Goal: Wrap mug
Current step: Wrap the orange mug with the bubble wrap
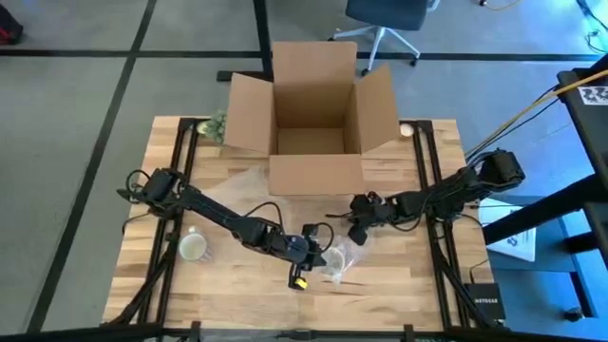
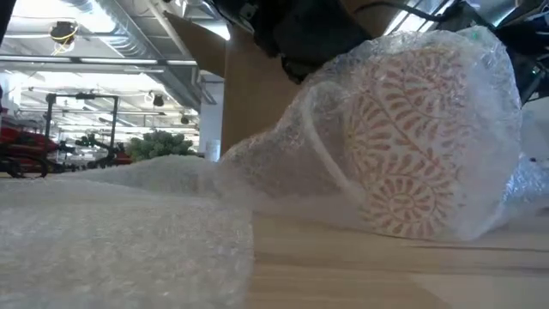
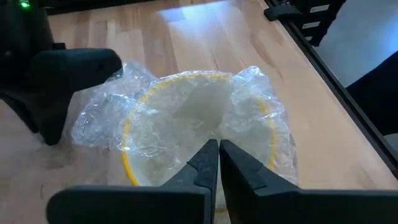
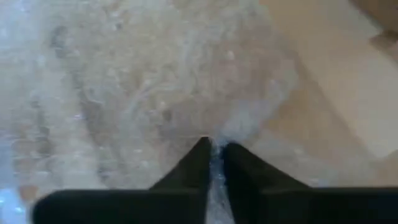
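Wooden table (image 1: 237, 294), open cardboard box (image 1: 313, 114) behind.
Patterned mug (image 2: 420, 142) lies swathed in bubble wrap (image 2: 111, 227); left gripper (image 3: 219, 152) is shut and empty over it, right gripper (image 4: 214, 152) pinches the film.

high view: straight down over the whole table (image 1: 237, 304), both arms and the cardboard box (image 1: 312, 119) in frame. low view: table-top height, level, very near the wrapped mug (image 2: 420, 142), room behind. left wrist view: looks down past its own fingers, close on the same mug's rim. right wrist view: pressed close to bubble wrap (image 4: 155, 81). the mug is shared by high, low and left wrist views.
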You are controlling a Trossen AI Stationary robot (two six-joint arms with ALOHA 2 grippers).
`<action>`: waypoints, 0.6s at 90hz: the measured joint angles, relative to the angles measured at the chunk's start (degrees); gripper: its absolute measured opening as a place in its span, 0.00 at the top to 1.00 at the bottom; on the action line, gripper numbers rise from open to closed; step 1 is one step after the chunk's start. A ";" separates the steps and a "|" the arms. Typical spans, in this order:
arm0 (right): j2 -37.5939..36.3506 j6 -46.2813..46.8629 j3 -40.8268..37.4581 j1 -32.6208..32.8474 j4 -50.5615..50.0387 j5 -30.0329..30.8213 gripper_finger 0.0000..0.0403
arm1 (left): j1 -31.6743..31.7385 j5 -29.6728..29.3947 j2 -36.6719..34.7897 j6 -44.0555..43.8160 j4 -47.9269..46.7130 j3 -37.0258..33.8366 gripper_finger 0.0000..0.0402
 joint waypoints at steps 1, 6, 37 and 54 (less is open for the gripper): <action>-0.12 0.00 0.11 0.00 -0.13 -0.01 0.96 | 0.00 0.00 0.00 0.00 0.00 0.00 1.00; -0.82 -0.07 0.54 0.02 -0.88 -0.22 0.95 | 0.00 0.00 0.00 0.00 -0.02 0.00 1.00; -6.18 -8.24 10.73 0.02 -9.30 3.30 0.99 | 0.02 0.02 0.00 -0.63 -0.15 0.00 1.00; -6.50 -14.02 18.29 3.28 -12.85 4.19 1.00 | 0.02 0.02 0.00 -0.74 -0.28 0.00 1.00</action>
